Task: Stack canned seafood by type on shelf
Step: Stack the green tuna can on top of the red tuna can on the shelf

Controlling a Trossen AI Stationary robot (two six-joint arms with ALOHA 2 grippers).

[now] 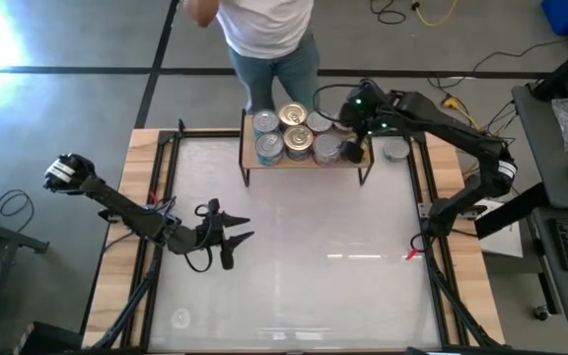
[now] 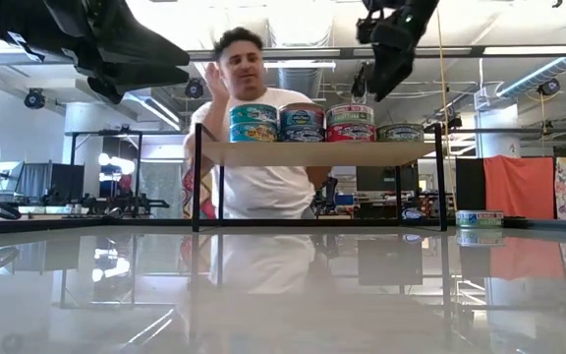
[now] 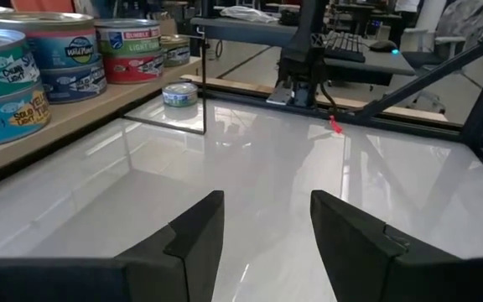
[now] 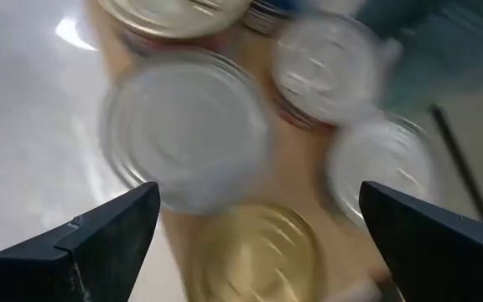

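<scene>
Hovering wide open above the shelf's right end, the right gripper frames a gold-topped tin; left gripper, part-open, holds nothing.

"Wild Planet" on blue tin, "Bumble Bee" on red-green tin, "Solid Light" on teal tin

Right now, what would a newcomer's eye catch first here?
The cluster of tins stacked on the small wooden shelf at the table's far edge, with the open right gripper above them. A person stands just behind the shelf; one tin sits alone on the table beside it.
</scene>
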